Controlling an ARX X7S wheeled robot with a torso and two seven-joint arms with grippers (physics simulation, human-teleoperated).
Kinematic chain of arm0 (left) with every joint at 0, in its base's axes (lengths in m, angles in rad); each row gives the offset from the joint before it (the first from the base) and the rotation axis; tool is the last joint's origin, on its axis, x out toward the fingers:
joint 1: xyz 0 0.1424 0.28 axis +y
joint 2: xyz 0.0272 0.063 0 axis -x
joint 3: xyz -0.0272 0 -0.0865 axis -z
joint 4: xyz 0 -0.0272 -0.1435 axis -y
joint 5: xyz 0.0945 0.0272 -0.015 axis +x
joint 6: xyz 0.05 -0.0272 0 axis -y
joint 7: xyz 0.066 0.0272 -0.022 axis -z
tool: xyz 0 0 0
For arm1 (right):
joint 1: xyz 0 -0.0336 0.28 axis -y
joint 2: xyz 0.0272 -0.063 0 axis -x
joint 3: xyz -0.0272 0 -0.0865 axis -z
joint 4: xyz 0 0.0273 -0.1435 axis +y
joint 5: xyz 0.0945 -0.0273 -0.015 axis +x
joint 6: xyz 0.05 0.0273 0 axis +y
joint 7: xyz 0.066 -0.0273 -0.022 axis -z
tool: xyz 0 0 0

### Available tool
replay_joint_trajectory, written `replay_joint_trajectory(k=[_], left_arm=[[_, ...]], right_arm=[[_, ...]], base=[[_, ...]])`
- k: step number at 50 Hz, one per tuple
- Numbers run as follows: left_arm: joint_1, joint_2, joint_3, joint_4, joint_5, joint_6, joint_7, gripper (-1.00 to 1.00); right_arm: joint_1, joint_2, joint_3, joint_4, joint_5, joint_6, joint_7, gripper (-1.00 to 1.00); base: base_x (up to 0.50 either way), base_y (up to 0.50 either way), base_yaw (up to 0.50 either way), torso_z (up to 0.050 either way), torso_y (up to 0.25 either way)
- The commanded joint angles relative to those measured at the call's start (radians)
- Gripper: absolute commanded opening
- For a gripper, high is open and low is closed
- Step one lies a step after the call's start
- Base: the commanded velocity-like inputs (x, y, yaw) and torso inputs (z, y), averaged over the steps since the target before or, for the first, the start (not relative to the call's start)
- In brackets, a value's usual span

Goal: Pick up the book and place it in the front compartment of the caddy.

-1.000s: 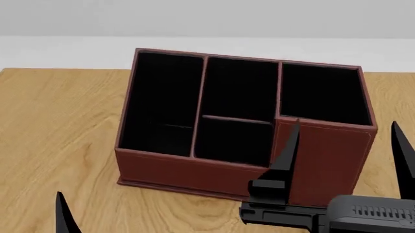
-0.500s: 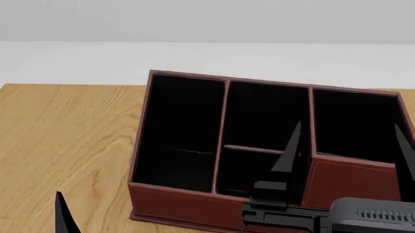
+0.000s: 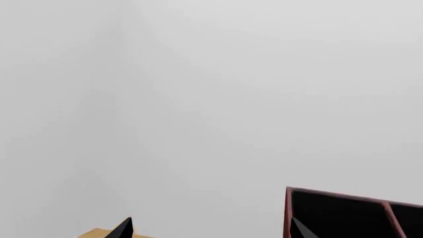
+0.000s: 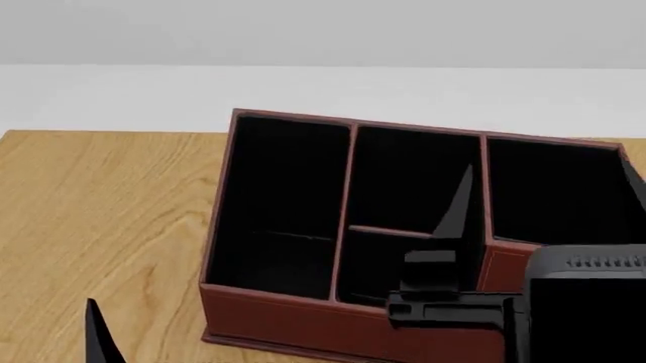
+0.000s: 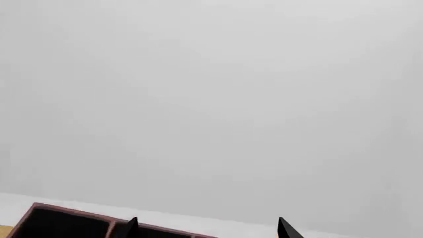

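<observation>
Four black compartments show in the caddy, standing on the wooden table; no compartment holds the book. Right gripper hangs above the caddy's right part, fingers spread, empty. Left gripper: fingers also spread, empty.

Leather-look caddy (matt), wood-grain table

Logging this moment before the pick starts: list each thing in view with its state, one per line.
caddy: upright on the table, open-topped, visible compartments look empty.
table: bare wood to the left of the caddy.
right gripper: open, holding nothing, raised in front of the caddy.
left gripper: open, holding nothing.
book: not in view.
</observation>
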Motion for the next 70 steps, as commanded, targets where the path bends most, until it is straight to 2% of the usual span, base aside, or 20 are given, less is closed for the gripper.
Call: replay_joint_trajectory(k=[1,2,3,4,6,15,19,24,28,29,33,37,38,41,43,52,58,70], left_arm=[[-0.002,-0.001,0.005,-0.006,-0.007,0.013,-0.002,1.00],[-0.002,-0.001,0.005,-0.006,-0.007,0.013,-0.002,1.00],[-0.002,-0.001,0.005,-0.006,-0.007,0.013,-0.003,1.00],[-0.003,-0.001,0.006,-0.008,-0.011,0.017,-0.001,1.00],[-0.004,-0.001,0.006,-0.010,-0.012,0.022,-0.002,1.00],[-0.007,0.000,0.007,-0.021,-0.010,0.047,-0.005,1.00],[-0.009,0.001,0.008,-0.027,-0.012,0.058,-0.006,1.00],[-0.011,0.001,0.009,-0.031,-0.010,0.067,-0.008,1.00],[-0.012,0.000,0.012,-0.033,-0.015,0.071,-0.005,1.00],[-0.011,-0.001,0.013,-0.031,-0.015,0.068,-0.005,1.00],[-0.012,-0.003,0.017,-0.031,-0.018,0.067,-0.003,1.00],[-0.015,-0.004,0.022,-0.037,-0.024,0.081,0.004,1.00],[-0.015,-0.006,0.023,-0.036,-0.024,0.077,0.004,1.00],[-0.014,-0.009,0.028,-0.032,-0.027,0.070,0.008,1.00],[-0.015,-0.009,0.030,-0.033,-0.031,0.074,0.010,1.00],[-0.017,-0.011,0.037,-0.038,-0.048,0.084,0.018,1.00],[-0.017,-0.012,0.038,-0.037,-0.045,0.082,0.014,1.00],[-0.017,-0.014,0.041,-0.036,-0.050,0.079,0.011,1.00]], right_arm=[[0.507,0.089,-0.031,0.108,0.563,0.284,-0.001,1.00],[0.587,0.101,-0.028,0.147,0.635,0.304,-0.001,1.00],[0.593,0.099,-0.030,0.148,0.641,0.306,0.003,1.00],[0.686,0.097,-0.043,0.199,0.721,0.350,-0.042,1.00],[0.842,0.038,-0.129,0.293,0.788,0.472,-0.046,1.00],[1.125,-0.149,-0.302,0.631,0.799,0.739,-0.228,1.00],[1.224,-0.187,-0.404,0.725,0.818,0.862,-0.375,1.00],[1.445,-0.164,-0.673,0.770,0.785,0.864,-0.660,1.00],[1.542,-0.158,-0.795,0.750,0.751,0.860,-0.859,1.00],[1.589,-0.158,-0.884,0.713,0.731,0.865,-0.977,1.00],[1.703,-0.143,-1.036,0.612,0.483,0.866,-1.299,1.00],[1.704,-0.182,-1.074,0.574,0.231,0.867,-1.594,1.00],[1.704,-0.187,-1.099,0.538,0.122,0.867,-1.718,1.00],[1.704,-0.192,-1.122,0.496,-0.024,0.867,-1.891,1.00],[1.704,-0.196,-1.125,0.478,-0.076,0.866,-1.951,1.00],[1.651,-0.218,-1.133,0.448,-0.023,0.845,-1.934,1.00],[1.665,-0.224,-1.213,0.433,-0.090,0.799,-1.982,1.00],[1.637,-0.230,-1.262,0.390,-0.117,0.785,-2.011,1.00]], base=[[0.00,0.00,0.00,0.000,0.000],[0.00,0.00,0.00,0.000,0.000],[0.00,0.00,0.00,0.000,0.000],[0.00,0.00,0.00,0.000,0.000],[0.00,0.00,0.00,0.000,0.000],[0.00,0.00,0.00,0.000,0.000],[0.00,0.00,0.00,0.000,0.000],[0.00,0.00,0.00,0.000,0.000],[0.00,0.00,0.00,0.000,0.000],[0.00,0.00,0.00,0.000,0.000],[0.00,0.00,0.00,0.000,0.000],[0.00,0.00,0.00,0.000,0.000],[0.00,0.00,0.00,0.000,0.000],[0.00,0.00,0.00,0.000,0.000],[0.00,0.00,0.00,0.000,0.000],[0.00,0.00,0.00,0.000,0.000],[0.00,0.00,0.00,0.000,0.000],[0.00,0.00,0.00,0.000,0.000]])
